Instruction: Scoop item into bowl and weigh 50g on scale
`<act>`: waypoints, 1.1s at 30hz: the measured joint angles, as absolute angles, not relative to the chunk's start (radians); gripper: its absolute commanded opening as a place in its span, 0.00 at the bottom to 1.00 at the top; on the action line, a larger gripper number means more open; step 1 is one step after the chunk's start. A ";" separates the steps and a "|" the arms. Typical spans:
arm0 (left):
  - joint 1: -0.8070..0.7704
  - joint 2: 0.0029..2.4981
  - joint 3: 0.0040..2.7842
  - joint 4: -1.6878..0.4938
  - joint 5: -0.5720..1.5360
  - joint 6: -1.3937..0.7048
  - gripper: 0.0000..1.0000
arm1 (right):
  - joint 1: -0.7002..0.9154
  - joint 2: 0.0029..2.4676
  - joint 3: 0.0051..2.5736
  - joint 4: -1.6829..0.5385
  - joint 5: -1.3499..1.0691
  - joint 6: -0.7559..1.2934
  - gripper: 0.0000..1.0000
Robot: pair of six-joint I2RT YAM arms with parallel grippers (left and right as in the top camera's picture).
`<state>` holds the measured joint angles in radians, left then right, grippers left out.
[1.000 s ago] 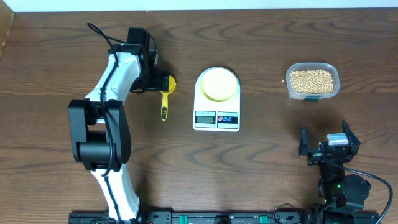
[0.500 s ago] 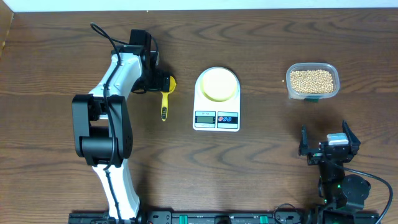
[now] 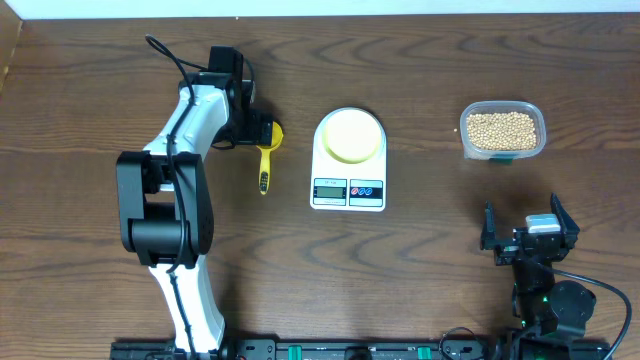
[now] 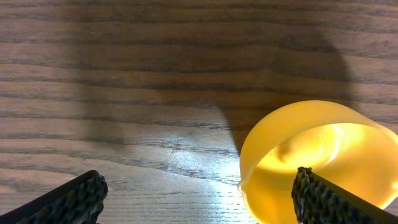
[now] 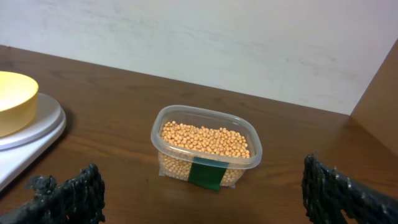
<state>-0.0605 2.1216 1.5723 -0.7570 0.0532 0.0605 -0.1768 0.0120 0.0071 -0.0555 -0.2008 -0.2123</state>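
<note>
Beans [image 3: 502,130] in clear tub [image 3: 543,130]

From overhead the scale's [image 3: 348,160] display [image 3: 329,190] is too small to read, and the left arm's wrist partly covers the yellow scoop's [image 3: 264,172] cup (its handle lies bare). In the left wrist view that cup runs off the right and near edges. In the right wrist view the left edge cuts the bowl [image 5: 11,99] and scale.

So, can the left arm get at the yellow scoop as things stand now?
Probably yes. The left tool is open and hangs right at the cup of the yellow scoop; nothing lies between them, and the scale stands apart at the side.
</note>
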 measured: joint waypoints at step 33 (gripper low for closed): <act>-0.060 2.136 1.572 -0.758 0.050 0.075 0.20 | -0.177 0.012 0.007 -0.056 -0.201 -0.212 0.99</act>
